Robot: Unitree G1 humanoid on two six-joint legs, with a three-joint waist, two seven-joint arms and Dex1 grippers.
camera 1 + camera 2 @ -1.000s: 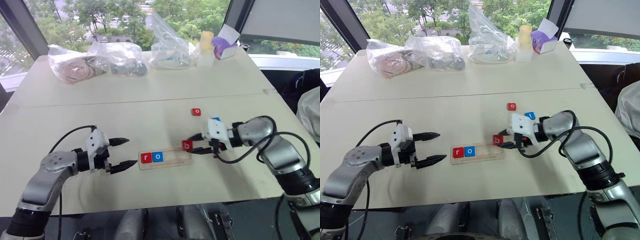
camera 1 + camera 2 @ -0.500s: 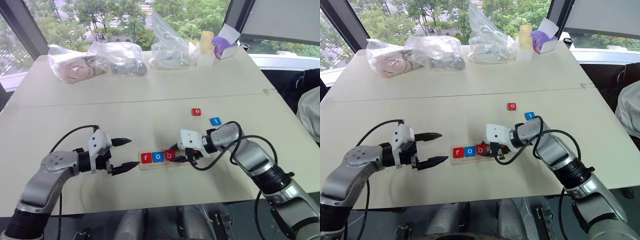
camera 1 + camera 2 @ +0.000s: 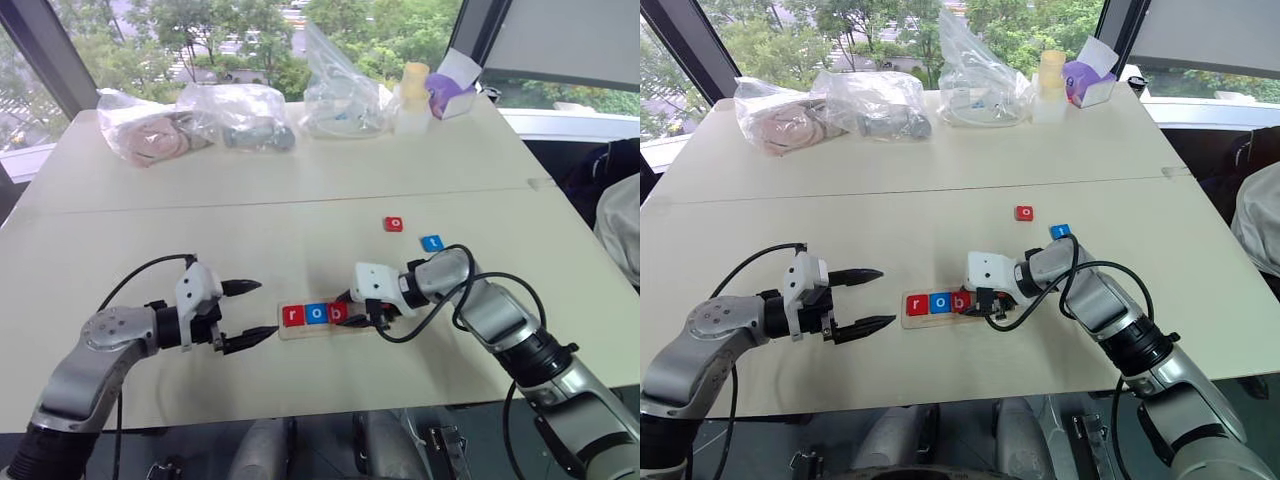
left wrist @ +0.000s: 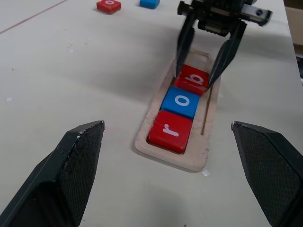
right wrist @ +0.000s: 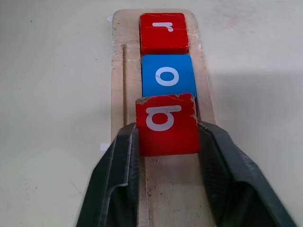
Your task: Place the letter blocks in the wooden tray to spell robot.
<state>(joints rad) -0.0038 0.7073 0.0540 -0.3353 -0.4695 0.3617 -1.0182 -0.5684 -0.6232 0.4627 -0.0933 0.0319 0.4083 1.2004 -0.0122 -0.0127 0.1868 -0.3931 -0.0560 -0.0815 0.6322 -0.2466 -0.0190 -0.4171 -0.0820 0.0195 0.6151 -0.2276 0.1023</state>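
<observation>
The wooden tray (image 4: 208,142) lies on the table in front of me. In its slot sit a red r block (image 3: 292,315) and a blue o block (image 3: 316,314). A red b block (image 5: 165,125) is third in the row, its far edge slightly raised against the o. My right gripper (image 3: 345,313) reaches in from the right, with its fingers (image 5: 118,161) against both sides of the b. A red o block (image 3: 394,224) and a blue t block (image 3: 431,242) lie loose beyond the tray. My left gripper (image 3: 262,309) stands open and empty just left of the tray.
Three plastic bags (image 3: 245,115) with small items lie along the table's far side. A pale bottle (image 3: 412,95) and a purple box (image 3: 450,90) stand at the far right corner. A seam (image 3: 300,205) runs across the tabletop.
My right gripper carried the red b block from the tray's right end leftwards and down into the slot beside the blue o. The left gripper stayed put.
</observation>
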